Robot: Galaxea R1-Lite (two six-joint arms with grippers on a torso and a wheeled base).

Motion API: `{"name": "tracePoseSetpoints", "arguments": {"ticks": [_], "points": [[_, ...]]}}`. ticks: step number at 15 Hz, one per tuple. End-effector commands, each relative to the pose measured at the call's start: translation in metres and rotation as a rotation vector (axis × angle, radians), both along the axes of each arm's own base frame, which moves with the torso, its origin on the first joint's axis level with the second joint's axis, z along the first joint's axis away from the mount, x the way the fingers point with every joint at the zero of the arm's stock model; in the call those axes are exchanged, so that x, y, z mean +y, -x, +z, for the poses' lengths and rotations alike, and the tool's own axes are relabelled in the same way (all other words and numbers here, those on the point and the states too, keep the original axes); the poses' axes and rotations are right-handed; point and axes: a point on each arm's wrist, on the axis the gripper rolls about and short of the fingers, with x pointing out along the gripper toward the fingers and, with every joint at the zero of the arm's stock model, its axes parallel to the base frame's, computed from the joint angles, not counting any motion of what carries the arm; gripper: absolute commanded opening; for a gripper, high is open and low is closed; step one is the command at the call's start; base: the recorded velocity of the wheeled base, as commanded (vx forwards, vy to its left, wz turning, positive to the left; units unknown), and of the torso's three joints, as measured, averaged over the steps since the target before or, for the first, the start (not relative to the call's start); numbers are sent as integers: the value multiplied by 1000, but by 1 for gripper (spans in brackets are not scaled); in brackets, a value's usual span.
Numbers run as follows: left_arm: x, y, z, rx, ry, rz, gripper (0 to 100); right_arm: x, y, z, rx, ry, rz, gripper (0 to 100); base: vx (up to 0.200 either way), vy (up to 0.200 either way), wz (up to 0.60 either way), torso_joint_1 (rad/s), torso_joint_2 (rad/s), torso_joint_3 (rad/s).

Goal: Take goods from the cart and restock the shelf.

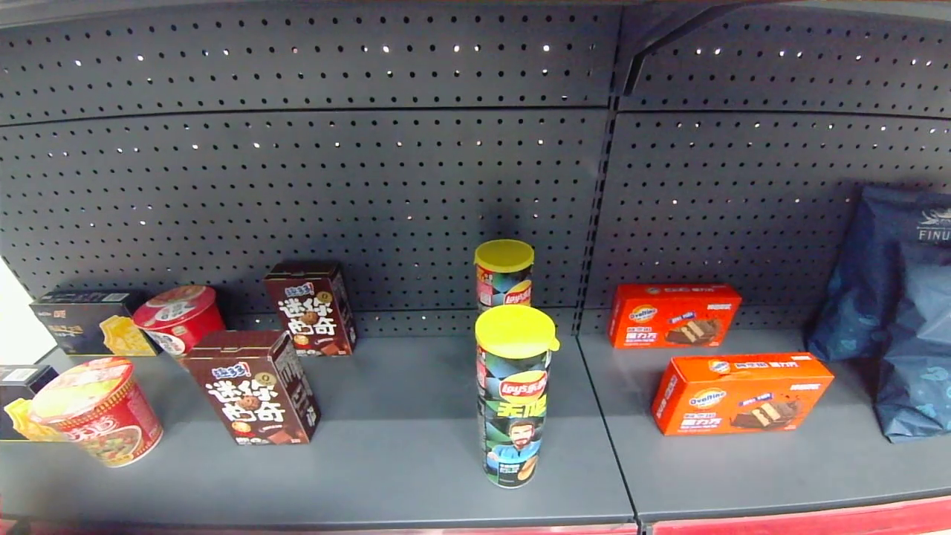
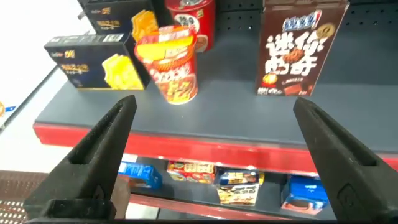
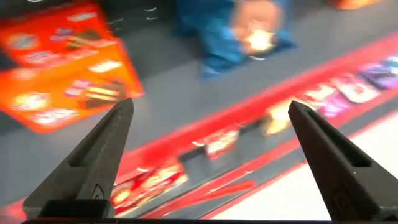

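1. The left tool [image 2: 214,162] is spread wide and holds nothing. It hangs just in front of the shelf [image 2: 236,118], facing a noodle cup [image 2: 174,65] and a brown box [image 2: 298,46].
2. The right tool [image 3: 211,162] is also wide apart and empty, before an orange box [image 3: 62,68] and a blue bag [image 3: 230,31].
3. Mid-shelf, the front can [image 1: 514,401] and the rear can [image 1: 504,275] stand upright, one behind the other, with their yellow lids on.

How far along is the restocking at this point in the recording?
Done: the shelf already holds pairs of chip cans, brown boxes and orange boxes, with gaps between. In hand: nothing; the left gripper and right gripper are both open and empty before the shelf. Left: fetching more goods; how many cannot be told.
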Motion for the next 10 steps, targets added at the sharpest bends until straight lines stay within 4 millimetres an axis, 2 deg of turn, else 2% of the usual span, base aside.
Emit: {"name": "tracePoseSetpoints", "arguments": {"ticks": [1,2,4,6,7,10], "points": [[7,18,-23,-66,9,4,100,5,36,-54,-105,71,-39,100,0,0,0,0,0,0],[8,20,-26,-81,13,7,100,6,37,-68,-112,73,-19,100,0,0,0,0,0,0],[9,23,-27,-99,20,6,100,7,31,-72,-151,77,54,100,0,0,0,0,0,0],[10,24,-28,-109,23,1,100,8,24,-93,-109,72,152,100,0,0,0,0,0,0],[11,26,-29,-120,21,-3,100,8,22,-93,-150,85,168,100,0,0,0,0,0,0],[12,28,-37,-128,-19,-47,100,10,21,-101,-106,91,279,100,0,0,0,0,0,0]]}}
